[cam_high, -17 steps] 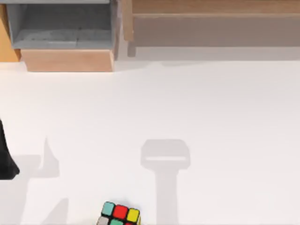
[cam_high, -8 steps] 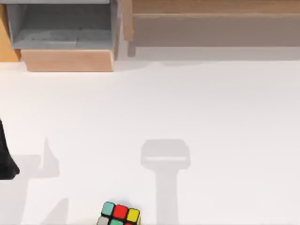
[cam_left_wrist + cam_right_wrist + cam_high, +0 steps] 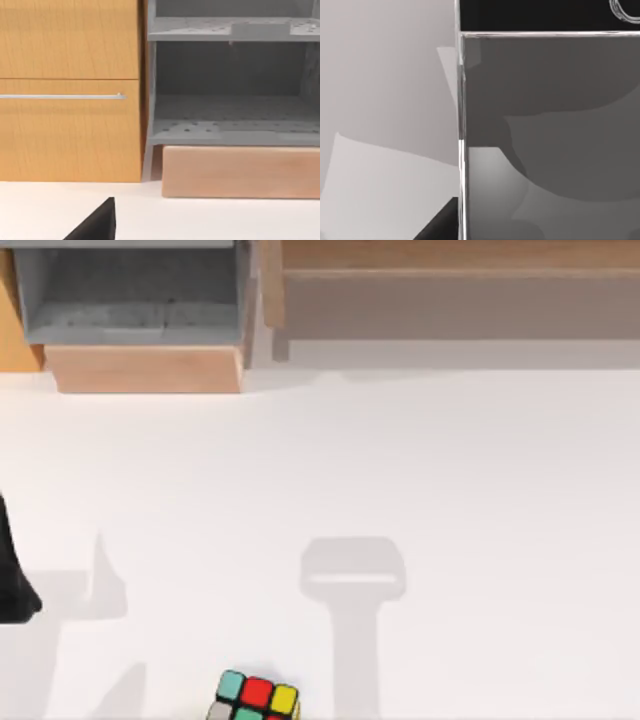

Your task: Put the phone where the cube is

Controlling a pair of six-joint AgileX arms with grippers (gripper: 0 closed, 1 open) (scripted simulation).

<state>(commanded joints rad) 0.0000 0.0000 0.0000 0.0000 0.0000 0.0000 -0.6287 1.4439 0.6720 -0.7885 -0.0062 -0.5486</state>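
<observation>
The cube (image 3: 254,697) sits on the white table (image 3: 450,460) at the near edge of the top view, left of centre, teal, red and yellow stickers up; my left arm (image 3: 14,575) is a dark shape at the table's left edge; my right wrist view is close against the phone (image 3: 550,135), a grey slab with a bright metal edge; whether either pincer is spread or closed, I cannot tell; a wooden cabinet (image 3: 70,90) and a grey shelf (image 3: 232,90) stand at the far side

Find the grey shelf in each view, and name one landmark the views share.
Top view: shelf at the upper left, behind the wooden block.
Left wrist view: beside the orange cabinet, above that block.
Right wrist view: no shelf, just the phone close up, over the table.
Shared landmark: the white table.
</observation>
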